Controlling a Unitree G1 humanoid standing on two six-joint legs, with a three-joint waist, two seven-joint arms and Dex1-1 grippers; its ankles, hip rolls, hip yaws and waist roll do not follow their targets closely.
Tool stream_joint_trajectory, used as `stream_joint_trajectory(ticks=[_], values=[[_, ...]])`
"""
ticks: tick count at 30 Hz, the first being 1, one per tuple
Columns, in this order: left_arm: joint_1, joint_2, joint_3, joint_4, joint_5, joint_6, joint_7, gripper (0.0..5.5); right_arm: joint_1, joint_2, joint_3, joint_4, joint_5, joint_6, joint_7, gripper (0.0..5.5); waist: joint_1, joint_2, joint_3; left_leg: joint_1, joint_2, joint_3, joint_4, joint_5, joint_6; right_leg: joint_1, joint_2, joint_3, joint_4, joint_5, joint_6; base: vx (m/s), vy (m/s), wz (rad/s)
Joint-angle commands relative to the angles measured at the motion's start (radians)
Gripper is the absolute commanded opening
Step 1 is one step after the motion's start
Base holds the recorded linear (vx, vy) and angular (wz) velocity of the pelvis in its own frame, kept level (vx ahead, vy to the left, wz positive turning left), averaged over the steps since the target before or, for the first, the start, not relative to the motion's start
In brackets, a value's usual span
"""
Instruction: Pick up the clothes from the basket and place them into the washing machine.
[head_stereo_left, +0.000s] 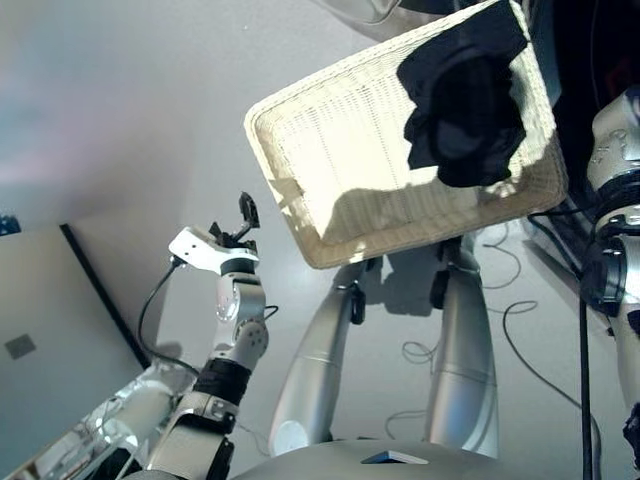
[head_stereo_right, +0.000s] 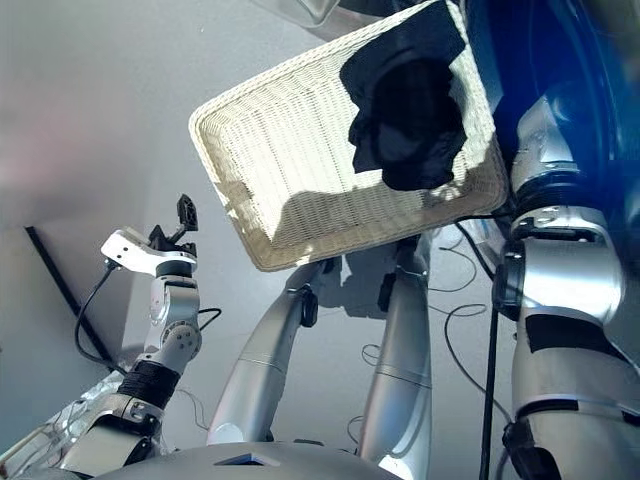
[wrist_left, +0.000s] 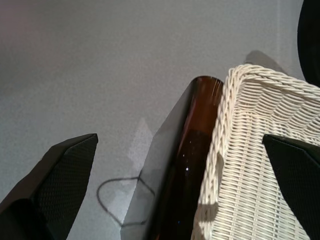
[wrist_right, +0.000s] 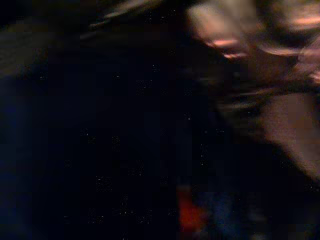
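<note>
One black garment (head_stereo_left: 465, 105) is seen lying in the wicker basket (head_stereo_left: 330, 130), well apart from the left claw (head_stereo_left: 243, 222), whose fingers are spread, empty, beside the basket rim. Right claw state cannot be told.

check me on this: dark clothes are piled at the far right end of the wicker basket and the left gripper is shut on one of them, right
Not quite. The dark clothes do lie at the far right end of the basket, but the left gripper holds nothing. The left wrist view shows its fingers spread open and empty, beside the basket's rim.
</note>
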Motion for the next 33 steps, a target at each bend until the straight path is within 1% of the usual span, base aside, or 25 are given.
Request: stream_joint_trajectory(ticks=[1, 3, 5, 8, 9, 11, 15, 17, 18, 23, 24, 26, 28, 30, 32, 33], values=[[0.002, 0.068, 0.074, 0.029, 0.026, -0.028, -0.027, 5.5, 0.041, 0.015, 0.103, -0.036, -0.011, -0.041, 0.169, 5.5, 0.007, -0.015, -0.026, 0.035, 0.053, -0.026, 0.03, -0.055, -0.02, 0.036, 0.005, 0.013, -0.121, 0.159, 0.096, 0.0, 0.0, 0.0], [-0.015, 0.067, 0.086, 0.067, 0.026, -0.023, -0.046, 5.5, 0.067, 0.034, 0.152, -0.036, -0.038, -0.025, 0.233, 5.5, 0.001, -0.026, -0.023, 0.061, 0.056, -0.028, 0.002, -0.049, -0.024, 0.062, 0.005, 0.003, -0.151, 0.162, 0.094, -0.02, -0.026, -0.049], [-0.027, 0.061, 0.099, 0.082, 0.026, -0.022, -0.057, 5.5, 0.093, 0.067, 0.186, -0.044, -0.067, -0.015, 0.278, 5.5, 0.0, -0.036, -0.025, 0.08, 0.057, -0.031, -0.02, -0.043, -0.026, 0.084, 0.008, -0.004, -0.176, 0.166, 0.093, 0.0, 0.0, 0.0], [-0.045, 0.058, 0.101, 0.107, 0.039, -0.019, -0.069, 5.5, 0.125, 0.105, 0.228, -0.051, -0.106, -0.009, 0.329, 5.5, -0.001, -0.051, -0.027, 0.101, 0.062, -0.037, -0.047, -0.035, -0.029, 0.104, 0.012, -0.013, -0.202, 0.169, 0.093, 0.0, 0.0, 0.0], [-0.051, 0.058, 0.099, 0.114, 0.044, -0.018, -0.074, 5.5, 0.132, 0.113, 0.245, -0.043, -0.123, -0.003, 0.348, 5.5, 0.0, -0.055, -0.029, 0.103, 0.062, -0.039, -0.051, -0.033, -0.03, 0.107, 0.013, -0.015, -0.206, 0.169, 0.092, 0.0, 0.0, 0.0], [-0.062, 0.059, 0.09, 0.131, 0.057, -0.011, -0.09, 5.5, 0.141, 0.141, 0.268, -0.013, -0.105, 0.009, 0.417, 5.5, 0.005, -0.064, -0.033, 0.105, 0.062, -0.043, -0.06, -0.028, -0.031, 0.108, 0.015, -0.021, -0.208, 0.164, 0.091, 0.0, 0.0, 0.0], [-0.062, 0.059, 0.076, 0.142, 0.065, 0.002, -0.102, 5.5, 0.147, 0.179, 0.278, 0.03, -0.083, 0.025, 0.47, 5.5, 0.016, -0.072, -0.037, 0.089, 0.061, -0.052, -0.051, -0.027, -0.028, 0.091, 0.021, -0.023, -0.183, 0.152, 0.086, 0.0, 0.0, 0.0], [-0.061, 0.061, 0.067, 0.144, 0.061, 0.009, -0.112, 5.5, 0.141, 0.194, 0.271, 0.072, -0.048, 0.041, 0.505, 5.5, 0.028, -0.072, -0.038, 0.08, 0.063, -0.058, -0.048, -0.028, -0.026, 0.078, 0.021, -0.024, -0.172, 0.146, 0.086, 0.0, 0.0, 0.0], [-0.055, 0.061, 0.062, 0.147, 0.059, 0.018, -0.122, 5.5, 0.134, 0.204, 0.278, 0.094, -0.032, 0.052, 0.538, 5.5, 0.034, -0.072, -0.039, 0.073, 0.064, -0.059, -0.048, -0.027, -0.026, 0.07, 0.021, -0.025, -0.165, 0.142, 0.085, 0.0, 0.0, 0.0], [-0.048, 0.057, 0.033, 0.167, 0.057, 0.04, -0.139, 5.5, 0.112, 0.231, 0.256, 0.147, 0.031, 0.064, 0.56, 5.5, 0.05, -0.066, -0.031, 0.027, 0.066, -0.069, -0.026, -0.027, -0.021, 0.015, 0.021, -0.025, -0.114, 0.127, 0.086, 0.02, 0.001, 0.008], [-0.047, 0.058, 0.031, 0.17, 0.057, 0.041, -0.134, 5.5, 0.104, 0.234, 0.245, 0.149, 0.051, 0.061, 0.552, 5.5, 0.057, -0.06, -0.029, 0.032, 0.069, -0.076, -0.014, -0.057, -0.024, 0.007, 0.026, -0.02, -0.08, 0.093, 0.095, 0.114, 0.006, 0.069], [-0.044, 0.058, 0.028, 0.171, 0.061, 0.04, -0.128, 5.5, 0.094, 0.24, 0.233, 0.144, 0.08, 0.057, 0.546, 5.5, 0.061, -0.055, -0.019, 0.011, 0.069, -0.081, 0.003, -0.059, -0.023, -0.022, 0.025, -0.015, -0.052, 0.087, 0.097, 0.058, 0.003, 0.05], [-0.045, 0.06, 0.027, 0.167, 0.061, 0.038, -0.123, 5.5, 0.075, 0.228, 0.227, 0.147, 0.092, 0.059, 0.543, 5.5, 0.067, -0.048, -0.008, -0.013, 0.067, -0.082, 0.019, -0.062, -0.024, -0.044, 0.018, -0.017, -0.03, 0.078, 0.098, 0.0, 0.0, 0.0], [-0.046, 0.061, 0.026, 0.163, 0.058, 0.036, -0.12, 5.5, 0.059, 0.226, 0.225, 0.151, 0.094, 0.06, 0.538, 5.5, 0.068, -0.044, -0.001, -0.027, 0.066, -0.085, 0.03, -0.062, -0.024, -0.059, 0.019, -0.016, -0.014, 0.076, 0.098, 0.0, 0.0, 0.0], [-0.043, 0.064, 0.014, 0.144, 0.059, 0.037, -0.115, 5.5, 0.015, 0.208, 0.215, 0.17, 0.103, 0.068, 0.529, 5.5, 0.075, -0.031, 0.02, -0.059, 0.062, -0.085, 0.056, -0.063, -0.025, -0.094, 0.014, -0.013, 0.017, 0.07, 0.099, 0.0, 0.0, 0.0], [-0.04, 0.068, 0.009, 0.137, 0.063, 0.038, -0.114, 5.5, -0.008, 0.202, 0.223, 0.181, 0.1, 0.073, 0.531, 5.5, 0.078, -0.026, 0.027, -0.07, 0.06, -0.09, 0.066, -0.062, -0.024, -0.11, 0.015, -0.008, 0.034, 0.07, 0.1, 0.0, 0.0, 0.0]])
